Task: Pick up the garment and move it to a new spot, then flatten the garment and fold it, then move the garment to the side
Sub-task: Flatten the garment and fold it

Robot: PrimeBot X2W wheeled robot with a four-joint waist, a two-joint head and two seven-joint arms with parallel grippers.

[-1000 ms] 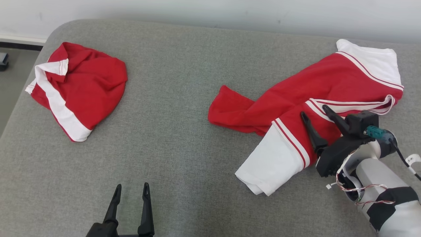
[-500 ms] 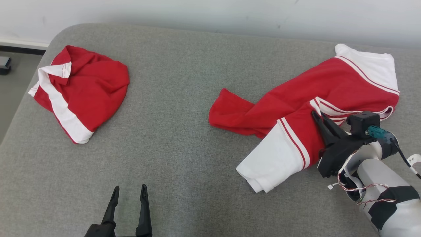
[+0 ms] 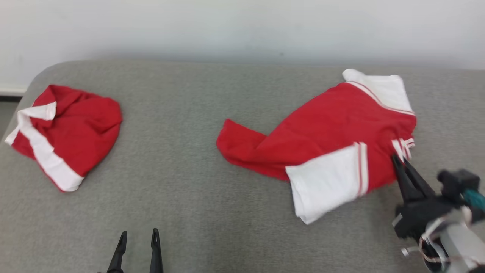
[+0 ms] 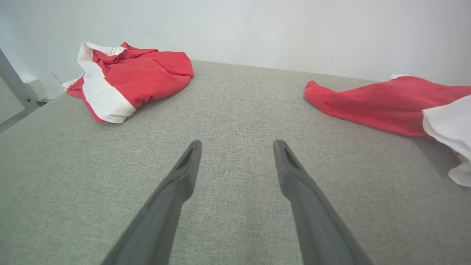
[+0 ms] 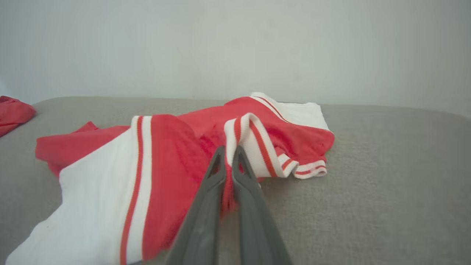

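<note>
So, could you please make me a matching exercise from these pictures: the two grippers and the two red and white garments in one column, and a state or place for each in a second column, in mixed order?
Column one:
1. left gripper
2. right gripper
3. bunched garment
4. long garment

Column two:
a. pinched beside its striped trim
b. open, over the bare grey cushion
c. shut on red cloth
d. lying alone at the cushion's left end

Pairs: 1-b; 2-c; 3-d; 4-a

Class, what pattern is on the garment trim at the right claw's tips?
Trim: white with red stripes, clearest in the right wrist view.
</note>
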